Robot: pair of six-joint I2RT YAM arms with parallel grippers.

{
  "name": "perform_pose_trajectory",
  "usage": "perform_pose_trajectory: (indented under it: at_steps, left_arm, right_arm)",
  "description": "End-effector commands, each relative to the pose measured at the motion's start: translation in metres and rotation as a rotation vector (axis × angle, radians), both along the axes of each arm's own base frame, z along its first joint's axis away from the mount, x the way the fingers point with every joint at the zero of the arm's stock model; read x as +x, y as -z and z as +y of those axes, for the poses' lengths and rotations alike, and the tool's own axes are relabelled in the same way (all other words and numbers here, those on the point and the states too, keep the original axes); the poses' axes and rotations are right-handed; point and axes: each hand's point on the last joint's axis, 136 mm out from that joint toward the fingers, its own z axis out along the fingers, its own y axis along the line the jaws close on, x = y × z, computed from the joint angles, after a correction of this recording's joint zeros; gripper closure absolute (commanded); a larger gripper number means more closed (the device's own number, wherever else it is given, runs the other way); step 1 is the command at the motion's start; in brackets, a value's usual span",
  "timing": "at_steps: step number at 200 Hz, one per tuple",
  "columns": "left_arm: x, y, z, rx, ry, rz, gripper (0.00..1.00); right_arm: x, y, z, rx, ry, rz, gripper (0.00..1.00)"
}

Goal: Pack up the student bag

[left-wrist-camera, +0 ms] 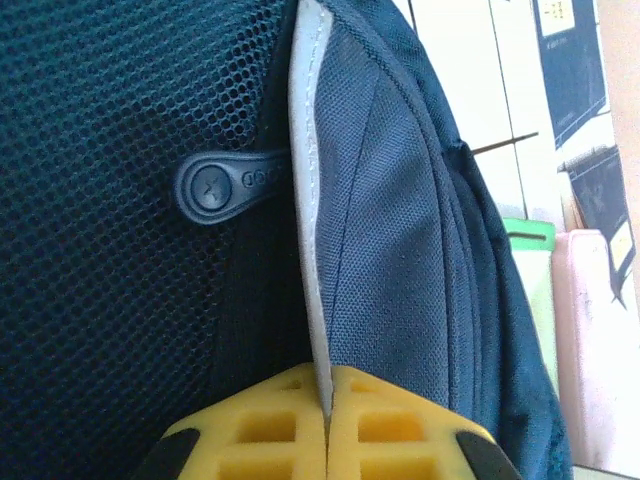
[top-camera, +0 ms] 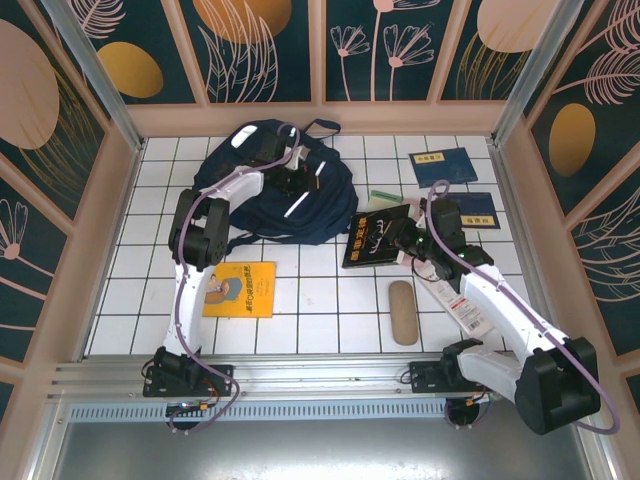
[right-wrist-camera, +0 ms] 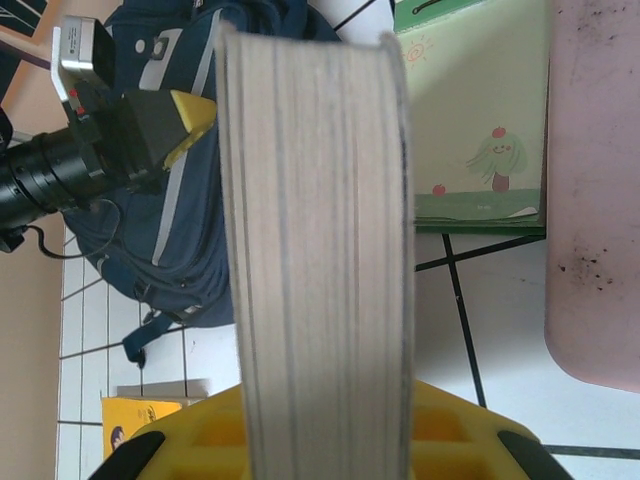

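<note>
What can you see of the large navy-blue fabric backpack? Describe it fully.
The large navy-blue fabric backpack lies flat at the far left-centre of the white tiled table. It has white reflective stripes, a dark mesh panel, a rubbery dark zip pull and a strap loop at its far end. The left arm's yellow fingers are shut on one stripe's edge.

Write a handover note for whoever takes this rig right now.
Left gripper: shut on the student bag, at its white stripe.
Right gripper: shut on the black book, right of the bag.
Yellow book, blue booklets and tan case lie outside the bag.
Done: both grips. Left: open the bag, load everything.
</note>
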Motion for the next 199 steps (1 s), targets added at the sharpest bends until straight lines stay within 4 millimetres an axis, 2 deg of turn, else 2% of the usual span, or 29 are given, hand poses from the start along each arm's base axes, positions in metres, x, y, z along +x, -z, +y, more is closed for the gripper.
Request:
perform_pose_trajectory:
  at_steps: [1,13,28,48,69,118,161,189,199]
  left_arm:
    - [-0.016,0.019,-0.01,0.016,0.059,0.036,1.0]
    - [-0.016,0.007,-0.011,-0.002,0.064,0.02,1.0]
    - [-0.008,-0.023,-0.011,-0.02,0.042,-0.028,1.0]
    - [0.005,-0.088,-0.005,-0.086,-0.002,-0.104,1.0]
    - [0.009,-0.149,-0.002,-0.162,-0.016,-0.148,1.0]
    - [0.004,-0.242,0.018,-0.276,-0.029,-0.224,1.0]
    - [0.006,-0.292,0.05,-0.383,-0.047,-0.274,1.0]
    - [-0.002,-0.307,0.056,-0.432,-0.008,-0.292,1.0]
    - [-0.006,-0.312,0.055,-0.44,0.009,-0.3,1.0]
  right_arm:
    - [0.003,-0.035,0.001,0.067,0.007,-0.128,1.0]
    - [0.003,-0.043,0.0,0.073,0.007,-0.159,1.0]
    - [0.003,-0.052,-0.001,0.062,0.005,-0.185,1.0]
    - [0.004,-0.063,-0.015,0.042,0.078,-0.213,1.0]
    - [0.004,-0.079,-0.026,0.076,0.147,-0.266,1.0]
    - [0.021,-0.101,-0.011,0.277,0.078,-0.284,1.0]
    - [0.048,-0.109,0.003,0.381,0.02,-0.26,1.0]
    - [0.069,-0.115,0.017,0.462,-0.027,-0.241,1.0]
    - [0.078,-0.116,0.016,0.477,0.0,-0.227,1.0]
